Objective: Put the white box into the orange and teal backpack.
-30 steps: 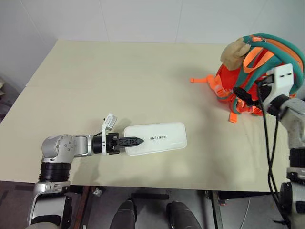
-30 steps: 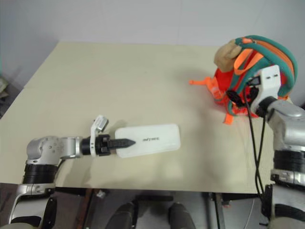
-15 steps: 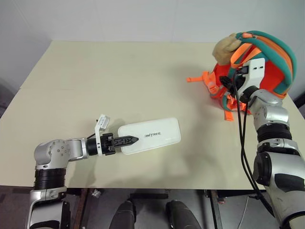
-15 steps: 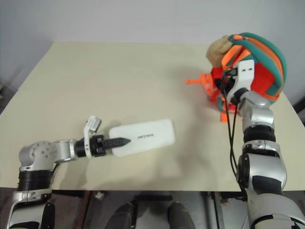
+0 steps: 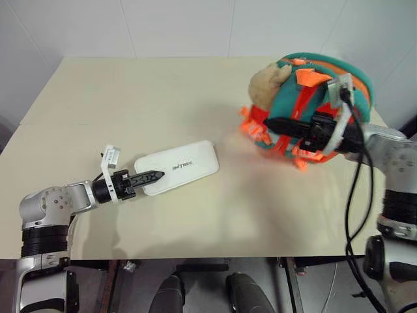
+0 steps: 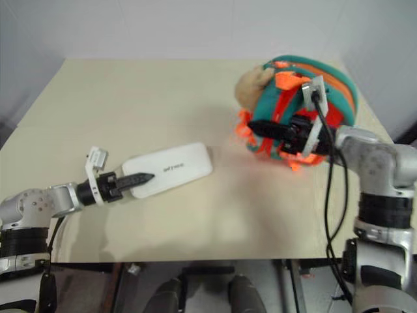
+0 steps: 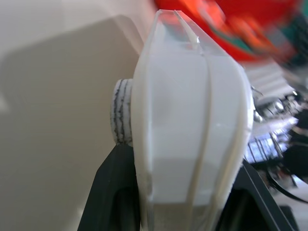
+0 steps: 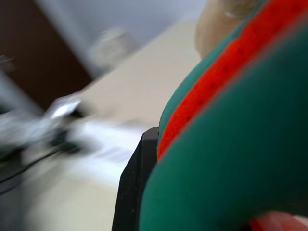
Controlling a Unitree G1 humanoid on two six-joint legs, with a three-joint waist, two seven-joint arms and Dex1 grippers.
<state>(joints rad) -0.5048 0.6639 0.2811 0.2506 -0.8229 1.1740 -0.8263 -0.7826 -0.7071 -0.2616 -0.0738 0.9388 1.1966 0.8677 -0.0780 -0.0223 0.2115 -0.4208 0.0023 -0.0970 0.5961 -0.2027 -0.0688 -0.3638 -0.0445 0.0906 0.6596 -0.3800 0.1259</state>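
White box (image 5: 177, 174) lies flat near-left on the tabletop (image 5: 150, 85), long axis running near-left to far-right toward the orange and teal backpack (image 5: 313, 104). Left gripper (image 5: 144, 177) clamps its near end. Right gripper (image 5: 277, 122) clamped on a backpack strap. My worry: no opening visible, so the box could jam.

Lighting over my bench (image 5: 195, 85) is bright, even and overhead. Soft shadows fall beneath my arms and the white box (image 5: 177, 167). The right wrist view is blurred; the backpack (image 8: 240, 144) sits too close to focus.
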